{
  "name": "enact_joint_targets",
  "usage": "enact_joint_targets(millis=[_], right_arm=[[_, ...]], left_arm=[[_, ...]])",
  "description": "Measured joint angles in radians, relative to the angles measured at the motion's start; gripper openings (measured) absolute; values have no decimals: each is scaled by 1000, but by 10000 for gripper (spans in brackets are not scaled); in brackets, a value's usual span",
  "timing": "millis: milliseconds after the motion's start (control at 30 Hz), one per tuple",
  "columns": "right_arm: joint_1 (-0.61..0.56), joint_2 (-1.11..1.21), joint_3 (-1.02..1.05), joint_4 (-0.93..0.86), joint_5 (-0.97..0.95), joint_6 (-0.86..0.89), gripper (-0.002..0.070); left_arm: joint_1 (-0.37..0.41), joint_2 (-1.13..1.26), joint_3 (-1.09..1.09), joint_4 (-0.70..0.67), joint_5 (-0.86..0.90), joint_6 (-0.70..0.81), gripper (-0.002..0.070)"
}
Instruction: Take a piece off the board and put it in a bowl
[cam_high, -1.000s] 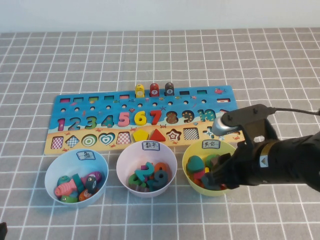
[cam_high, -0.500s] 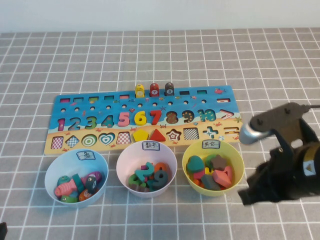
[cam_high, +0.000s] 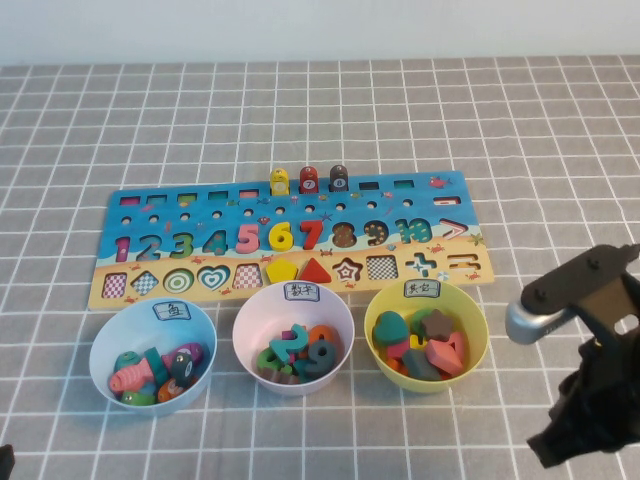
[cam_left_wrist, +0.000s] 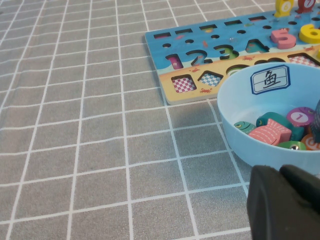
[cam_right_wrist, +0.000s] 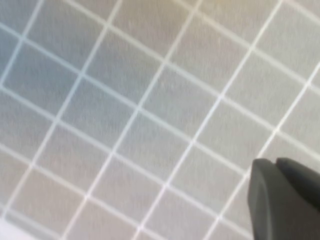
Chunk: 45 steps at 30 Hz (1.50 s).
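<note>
Overhead arrangement at the front of the grey checked tabletop (cam_high: 500, 120). The board (cam_high: 150, 205) lies flat across the middle, its blue band away from me and its tan band of shape cut-outs toward me; the star cut-out in that band shows only its recess. Three bowls stand in a row just in front of the board: a light blue bowl (cam_high: 103, 350) at my left, a pale pink bowl (cam_high: 248, 322) in the middle, and the yellow bowl (cam_high: 474, 332) at my right. The piece (cam_high: 437, 323), a dark-brown star, rests inside the yellow bowl on top of other shape pieces. My right tool (cam_right_wrist: 285, 200) hangs over bare tabletop to the right of the yellow bowl and nearer me, its fingers pressed together on nothing. My left tool (cam_left_wrist: 285, 202) sits low beside the light blue bowl at my near left; I cannot tell whether it is spread.
</note>
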Motion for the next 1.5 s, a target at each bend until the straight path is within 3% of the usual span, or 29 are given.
enact_joint_targets(millis=[167,367,567,833,1067,1500], right_arm=[[0,-2,2,-8,-108,-4,-15],[-26,-108,128,-81,-384,-4,-16],[-230,-346,412,-83,-638,-4,-16],[-512,-752,729,-85,-805,-4,-16],[-625,-1036,843,-85,-820,-4,-17],[-631,-1212,847,-11,-686,-1,-17]], left_arm=[[0,0,0,0,0,0,-1],[0,0,0,0,0,0,-1],[0,0,0,0,0,0,0],[0,0,0,0,0,0,-1],[0,0,0,0,0,0,-1],[0,0,0,0,0,0,-1]])
